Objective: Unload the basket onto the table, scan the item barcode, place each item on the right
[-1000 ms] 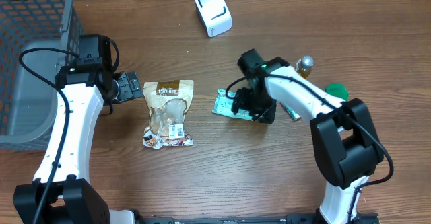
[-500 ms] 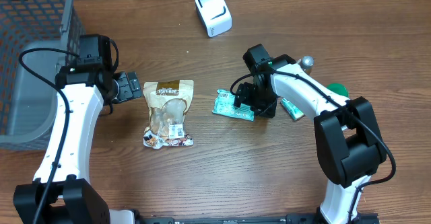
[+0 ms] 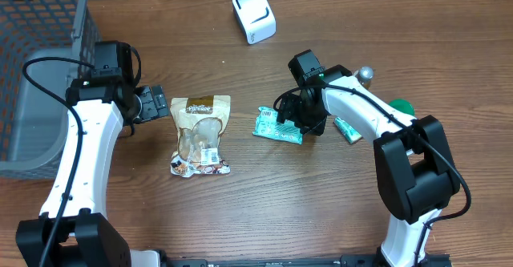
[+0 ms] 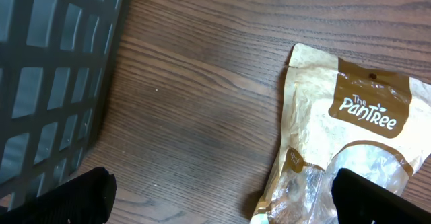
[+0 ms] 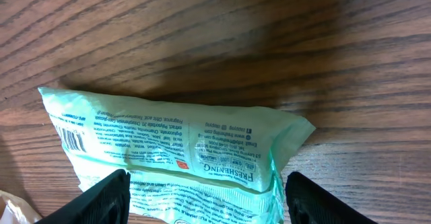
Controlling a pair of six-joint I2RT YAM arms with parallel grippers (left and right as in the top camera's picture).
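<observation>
Moved: right gripper (image 3: 301,121), shifted slightly toward the far side of the table and now over the packet's right end. The packet has not moved.
Item: green packet (image 3: 277,126), flat on the table (image 3: 280,211) near centre, between snack pouch (image 3: 200,135) and right arm.
Handling: printed film, probably light, soft, slick and crushable. Best pinched across the short width at one end, leaving the barcode (image 5: 73,140) uncovered.
Right jaws: apart above the packet, nothing visibly held.
Left gripper (image 3: 154,103): jaws wide, empty, just beside the pouch.
Also present: white scanner (image 3: 254,14), well apart at the far edge; basket (image 3: 32,58), left.
Obscured: second green item (image 3: 347,129) under the right arm, bottle top (image 3: 365,74) partly hidden, packet's near edge cut off in the wrist view.
</observation>
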